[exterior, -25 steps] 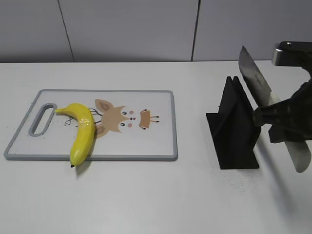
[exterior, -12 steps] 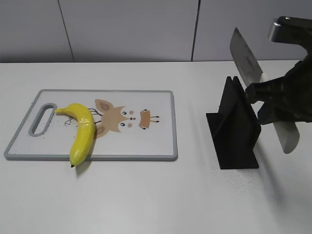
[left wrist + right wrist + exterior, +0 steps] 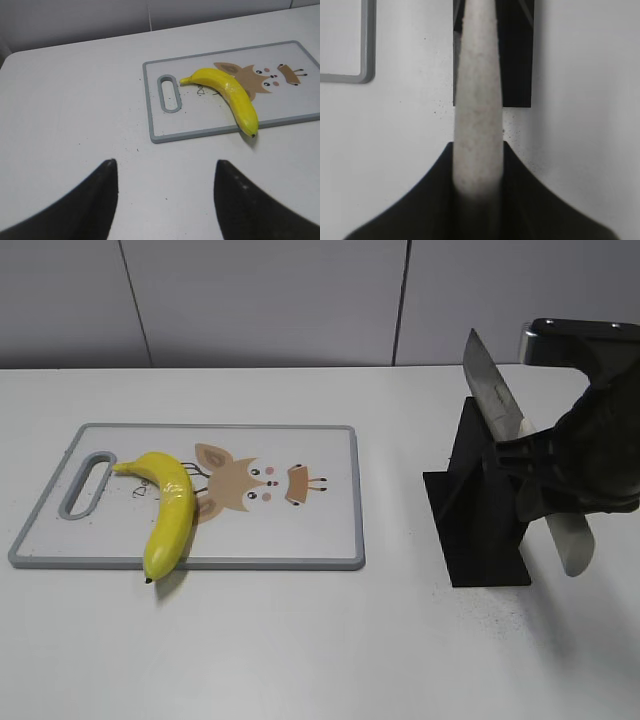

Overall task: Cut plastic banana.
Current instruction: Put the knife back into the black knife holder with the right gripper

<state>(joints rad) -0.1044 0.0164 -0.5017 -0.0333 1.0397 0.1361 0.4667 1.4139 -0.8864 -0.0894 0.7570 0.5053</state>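
Left gripper (image 3: 165,197): two dark, pointed fingers are seen at the bottom of the left wrist view, held wide apart over the bare white table (image 3: 75,110), with nothing between them.
Right gripper (image 3: 477,187): the dark fingers are pressed on both sides of the pale speckled handle of a kitchen knife (image 3: 520,462), so the knife is grasped; in the exterior view the arm is bent at the right edge, to the right of and slightly in front of the black knife stand (image 3: 483,502).
Knife pose: the grey metal blade is tilted, its tip pointing up and to the left, and the pale handle hangs down to the right of the stand.
Change: compared with half a second ago, the knife and the right gripper have been moved to the left and slightly lower, closer to the stand; the banana and the board have not been moved.
Plastic banana (image 3: 166,510): a glossy, bright yellow curved banana is laid on the left part of the board, beside the handle slot, with its dark tip reaching over the near edge.
Cutting board (image 3: 300,540): a flat white rectangular board with a grey rim and a printed brown cartoon animal is lying well apart from the stand, to its left.
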